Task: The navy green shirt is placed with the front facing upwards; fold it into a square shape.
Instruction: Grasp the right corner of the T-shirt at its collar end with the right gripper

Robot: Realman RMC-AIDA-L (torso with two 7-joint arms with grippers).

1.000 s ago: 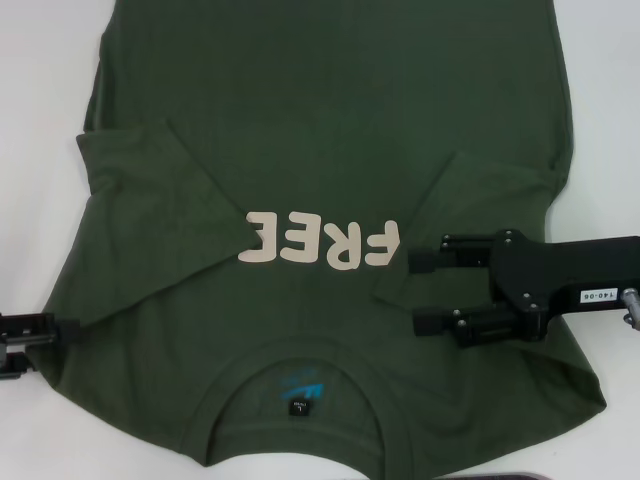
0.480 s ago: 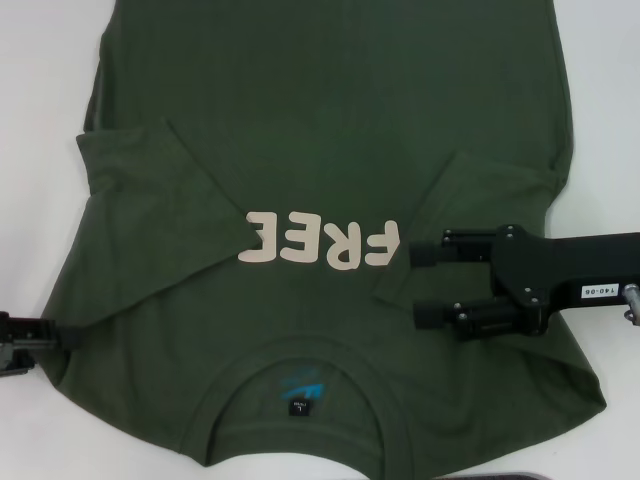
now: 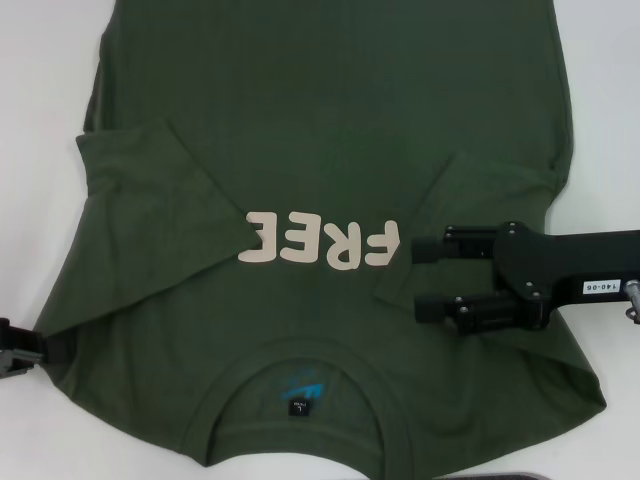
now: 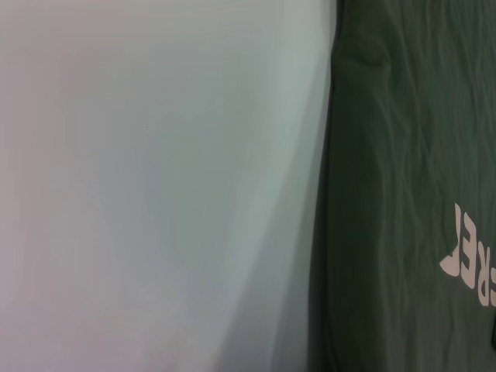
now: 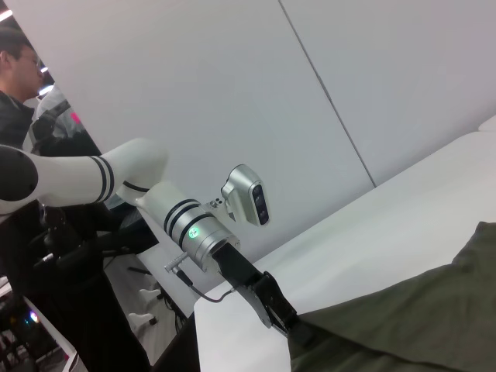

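Note:
The navy green shirt (image 3: 320,120) lies flat, front up, on the white table, its collar (image 3: 300,390) nearest me. The cream "FREE" lettering (image 3: 320,242) shows on the chest. Both sleeves are folded inward over the body. My right gripper (image 3: 422,275) is open and empty, and hovers over the shirt's right side just beside the lettering. My left gripper (image 3: 30,345) is at the shirt's left shoulder edge, mostly out of the head view. The right wrist view shows it (image 5: 291,325) touching the shirt's edge (image 5: 418,318). The left wrist view shows the shirt's side (image 4: 403,194).
The white table (image 3: 40,80) shows bare on both sides of the shirt. A dark object (image 3: 540,475) peeks in at the near edge. A person (image 5: 19,85) stands behind the left arm in the right wrist view.
My right gripper has shifted slightly away from me, still open. My left gripper has closed most of the way.

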